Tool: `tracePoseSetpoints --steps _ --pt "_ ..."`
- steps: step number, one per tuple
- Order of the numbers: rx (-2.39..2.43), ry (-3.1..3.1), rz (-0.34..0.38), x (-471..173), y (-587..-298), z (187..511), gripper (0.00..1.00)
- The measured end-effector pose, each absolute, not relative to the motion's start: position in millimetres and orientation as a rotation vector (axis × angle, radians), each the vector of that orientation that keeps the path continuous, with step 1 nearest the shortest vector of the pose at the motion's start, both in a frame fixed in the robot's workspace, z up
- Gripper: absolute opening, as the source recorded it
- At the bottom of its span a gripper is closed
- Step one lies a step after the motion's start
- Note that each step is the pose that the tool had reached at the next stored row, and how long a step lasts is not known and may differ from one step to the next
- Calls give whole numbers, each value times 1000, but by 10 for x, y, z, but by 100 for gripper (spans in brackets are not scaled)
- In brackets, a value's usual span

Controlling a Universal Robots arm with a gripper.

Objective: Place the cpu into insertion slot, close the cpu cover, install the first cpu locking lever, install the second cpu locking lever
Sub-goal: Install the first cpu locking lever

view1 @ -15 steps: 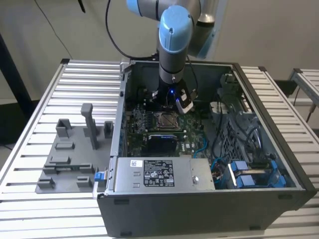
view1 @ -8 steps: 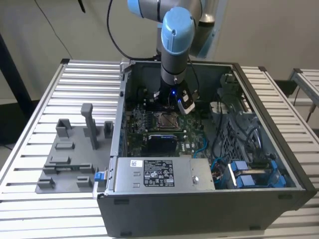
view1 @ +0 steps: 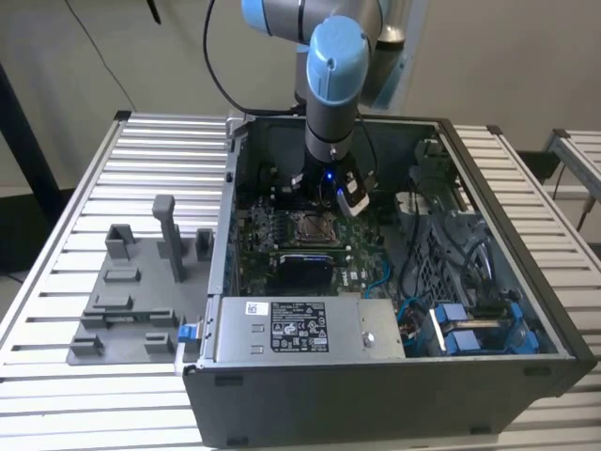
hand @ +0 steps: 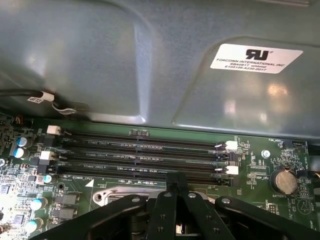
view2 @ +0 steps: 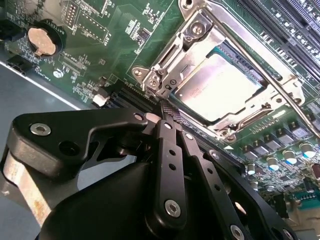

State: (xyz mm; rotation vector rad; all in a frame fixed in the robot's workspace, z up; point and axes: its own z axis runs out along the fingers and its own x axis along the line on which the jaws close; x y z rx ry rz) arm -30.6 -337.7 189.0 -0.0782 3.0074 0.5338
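The arm (view1: pixel 331 85) reaches down from above into the open case (view1: pixel 376 404), which stands on a slatted table (view1: pixel 150 160). Inside the case, the slot (view1: pixel 313 228) sits near the middle of the green board (view1: pixel 254 254), just on the near side of the arm's wrist. A grey box (view1: pixel 300 329) with a white label lies along the near wall of the case. On the table at the exterior view's left, beside the case, there is a grey fixture (view1: pixel 131 291).

In the second wrist view, the cpu (view2: pixel 220 82) lies flat in the slot, and its silvery top shows through the square window of the cover (view2: pixel 192 52). The cover lies down flat over the cpu. A thin silver lever (view2: pixel 252 42) runs along one side of the cover and stands raised.

The black fingers of the gripper (view2: pixel 165 109) are together, with no gap at the tip. The tip is at one corner of the slot's metal frame, touching it or just above it. I cannot tell if something thin is pinched between the fingers.

In the first wrist view, the gripper (hand: pixel 175 179) is over the edge of the frame. The long black memory slots (hand: pixel 145 155) lie just beyond it, and then comes the grey case wall. A round battery (hand: pixel 285 181) sits on the board to one side.
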Motion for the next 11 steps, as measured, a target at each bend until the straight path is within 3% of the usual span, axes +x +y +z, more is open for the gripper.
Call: tracePoseSetpoints --steps 11 --pt "-77 2988 567 -306 -3377 1882 11"
